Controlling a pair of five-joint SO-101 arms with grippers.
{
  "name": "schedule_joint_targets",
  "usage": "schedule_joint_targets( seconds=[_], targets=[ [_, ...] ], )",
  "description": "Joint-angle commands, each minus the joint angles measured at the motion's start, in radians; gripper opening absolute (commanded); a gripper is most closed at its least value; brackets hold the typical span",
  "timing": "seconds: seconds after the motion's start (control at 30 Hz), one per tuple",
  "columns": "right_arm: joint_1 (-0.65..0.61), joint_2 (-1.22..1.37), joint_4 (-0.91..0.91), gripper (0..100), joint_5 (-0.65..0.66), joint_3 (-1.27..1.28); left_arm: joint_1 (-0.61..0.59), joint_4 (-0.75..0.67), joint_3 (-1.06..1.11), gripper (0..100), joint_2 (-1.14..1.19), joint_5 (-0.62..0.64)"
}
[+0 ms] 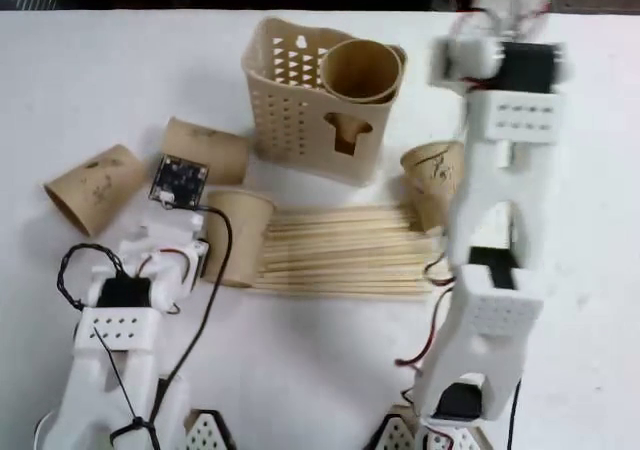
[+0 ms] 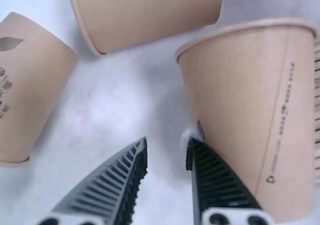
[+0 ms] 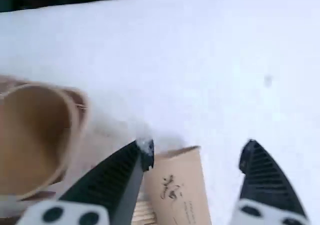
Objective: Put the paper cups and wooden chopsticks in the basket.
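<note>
A beige slotted basket stands at the back middle with one paper cup inside it. A pile of wooden chopsticks lies in front of it. My left gripper is open and low over the table. One finger lies against the wall of a cup on its side, and the gap between the fingers holds nothing. My right gripper is open wide above a printed cup beside the basket.
Two more cups lie on their sides at the left. The right arm stretches over the right side of the table. Cables trail by the left arm's base. The far table is bare white.
</note>
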Motion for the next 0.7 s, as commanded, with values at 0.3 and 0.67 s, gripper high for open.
schedule_joint_targets(
  seconds=[0.3,0.67],
  targets=[
    [0.021,0.182,-0.012,33.7,-0.031,0.115,0.012,-0.014,-0.006,15,-0.018,0.005],
    [0.01,0.397,-0.004,33.7,-0.031,-0.02,0.012,-0.015,-0.006,15,-0.018,0.005]
  ],
)
